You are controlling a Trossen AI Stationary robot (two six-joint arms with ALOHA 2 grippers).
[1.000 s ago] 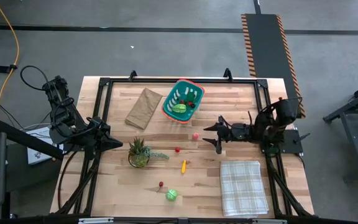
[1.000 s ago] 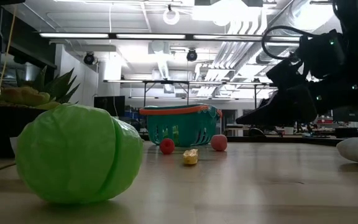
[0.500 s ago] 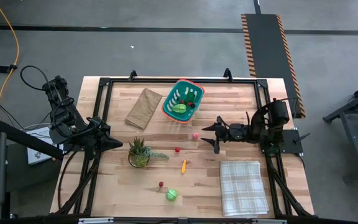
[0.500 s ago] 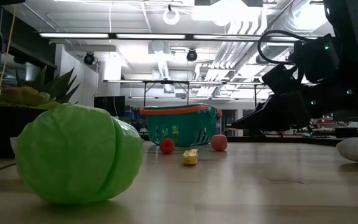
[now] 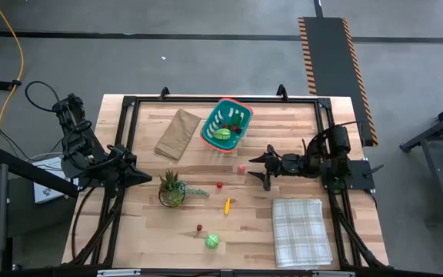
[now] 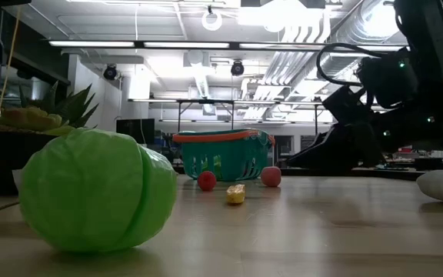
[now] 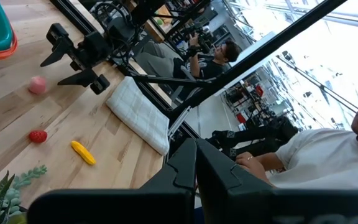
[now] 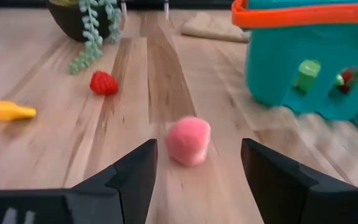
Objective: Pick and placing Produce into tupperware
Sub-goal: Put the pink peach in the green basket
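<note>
A pink produce piece (image 8: 188, 140) lies on the wooden table (image 5: 206, 154), right of centre (image 5: 241, 167). My right gripper (image 8: 197, 149) hovers low just to its right (image 5: 261, 171). It is open, with one finger on either side of the line to the piece, and touches nothing. The teal tupperware (image 5: 227, 125) with an orange rim stands at the far middle and holds a green piece and small red ones. A red berry (image 5: 219, 185), a yellow piece (image 5: 227, 205) and a green cabbage (image 5: 212, 241) lie loose on the table. My left gripper (image 5: 141, 175) waits shut at the left edge.
A potted plant (image 5: 172, 188) stands left of centre, with a brown paper bag (image 5: 178, 132) behind it. A checked cloth (image 5: 301, 231) lies at the near right. In the left wrist view a person (image 7: 316, 155) sits beyond the table.
My right arm has folded lower. Its gripper has sunk a little toward the table and edged toward the pink piece, still open.
</note>
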